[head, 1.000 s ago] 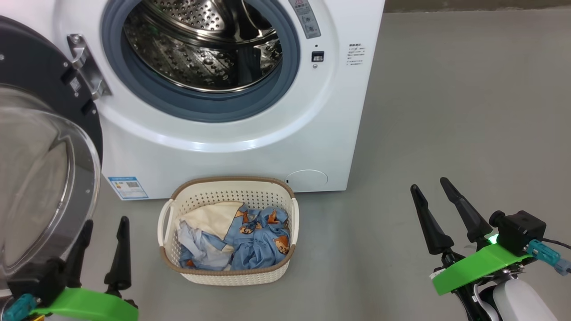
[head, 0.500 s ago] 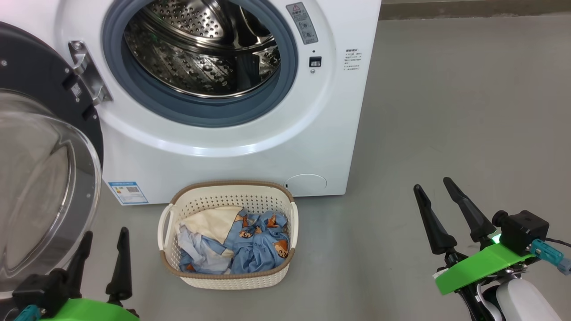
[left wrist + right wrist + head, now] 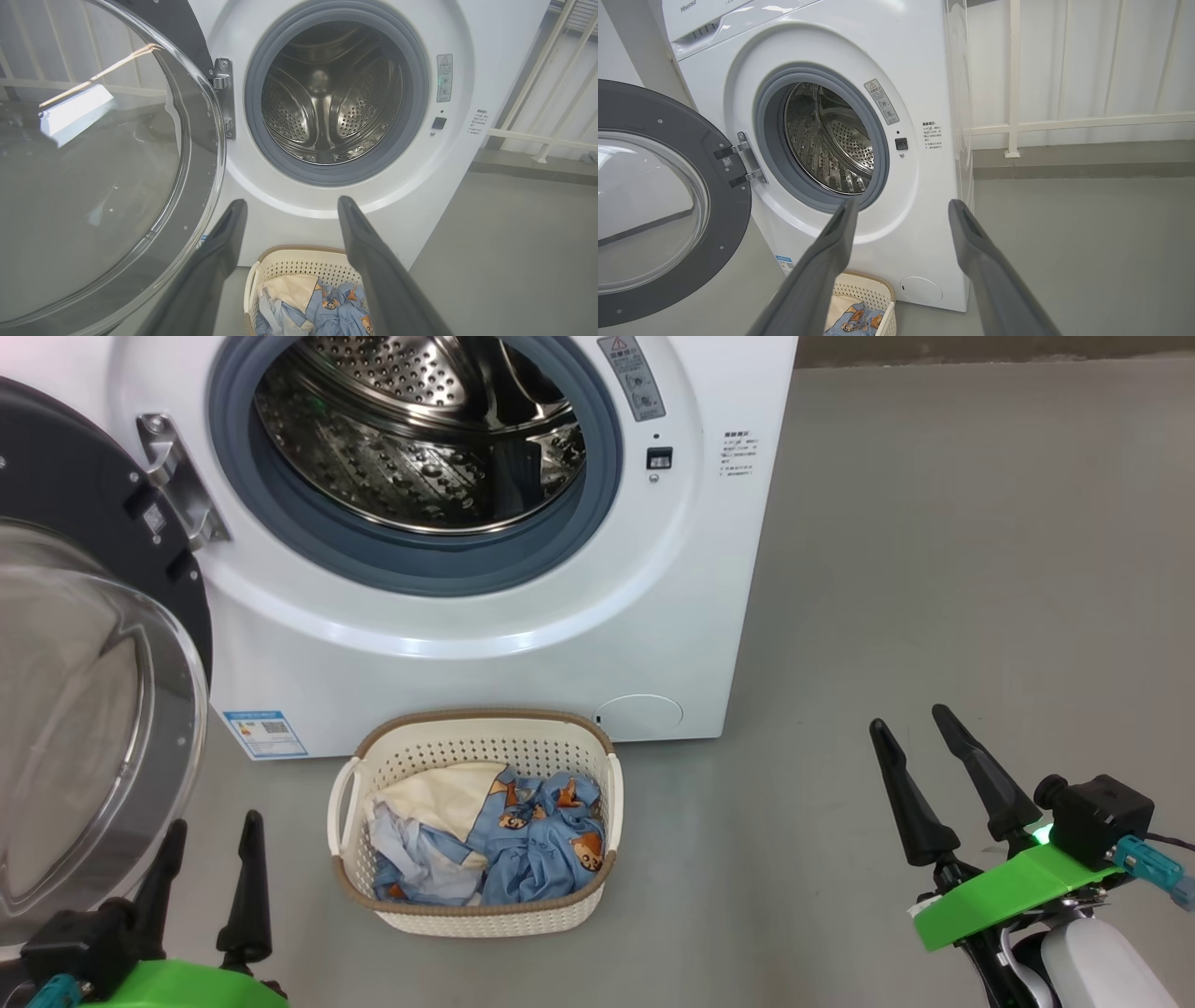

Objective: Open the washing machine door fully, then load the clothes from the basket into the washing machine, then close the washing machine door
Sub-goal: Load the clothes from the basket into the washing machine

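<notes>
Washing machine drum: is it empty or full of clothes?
Empty. The drum shows bare shiny metal, and the clothes lie in the basket.

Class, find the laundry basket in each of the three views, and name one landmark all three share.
Head view: basket lower centre, on the floor before the washing machine.
Left wrist view: basket at the bottom edge, centre.
Right wrist view: basket at the bottom edge, left of centre.
Shared landmark: the steel drum.
</notes>
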You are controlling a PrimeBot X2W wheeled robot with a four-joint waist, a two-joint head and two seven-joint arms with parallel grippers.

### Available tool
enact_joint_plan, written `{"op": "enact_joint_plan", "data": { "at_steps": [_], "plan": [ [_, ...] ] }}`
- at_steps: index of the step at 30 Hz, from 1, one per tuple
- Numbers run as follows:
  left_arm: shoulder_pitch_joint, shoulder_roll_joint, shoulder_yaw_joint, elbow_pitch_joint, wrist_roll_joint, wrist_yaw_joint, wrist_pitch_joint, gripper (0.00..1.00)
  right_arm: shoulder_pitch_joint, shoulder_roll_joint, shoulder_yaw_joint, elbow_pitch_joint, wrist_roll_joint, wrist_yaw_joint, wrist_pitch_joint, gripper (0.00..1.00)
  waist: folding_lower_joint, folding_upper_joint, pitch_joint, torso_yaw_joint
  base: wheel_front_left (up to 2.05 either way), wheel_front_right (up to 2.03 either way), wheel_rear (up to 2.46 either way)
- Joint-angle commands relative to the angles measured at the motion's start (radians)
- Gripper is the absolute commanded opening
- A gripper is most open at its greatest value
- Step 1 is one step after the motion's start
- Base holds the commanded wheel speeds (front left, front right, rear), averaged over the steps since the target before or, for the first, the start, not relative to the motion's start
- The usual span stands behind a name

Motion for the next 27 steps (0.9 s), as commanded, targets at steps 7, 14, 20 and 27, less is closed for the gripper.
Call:
{"op": "enact_joint_plan", "data": {
  "at_steps": [7,14,20,27],
  "plan": [
    [-0.038,0.023,0.040,-0.018,0.021,-0.009,-0.006,1.00,-0.007,0.000,0.012,-0.028,-0.013,0.002,-0.012,1.00,0.0000,0.0000,0.001,-0.001,0.00,0.00,0.00],
    [-0.041,0.026,0.037,-0.014,0.017,-0.013,-0.006,1.00,-0.008,-0.001,0.008,-0.028,-0.013,0.002,-0.012,1.00,0.0000,0.0000,0.003,0.000,0.48,-0.48,0.00],
    [-0.042,0.026,0.039,-0.015,0.015,-0.011,-0.006,1.00,-0.008,-0.001,0.009,-0.029,-0.011,0.002,-0.012,1.00,0.0000,0.0000,0.004,0.001,1.09,-1.09,0.00],
    [-0.044,0.025,0.040,-0.015,0.014,-0.010,-0.006,1.00,-0.008,-0.001,0.007,-0.030,-0.010,0.002,-0.012,1.00,0.0000,0.0000,0.005,0.002,1.11,-1.11,0.00]
  ]
}}
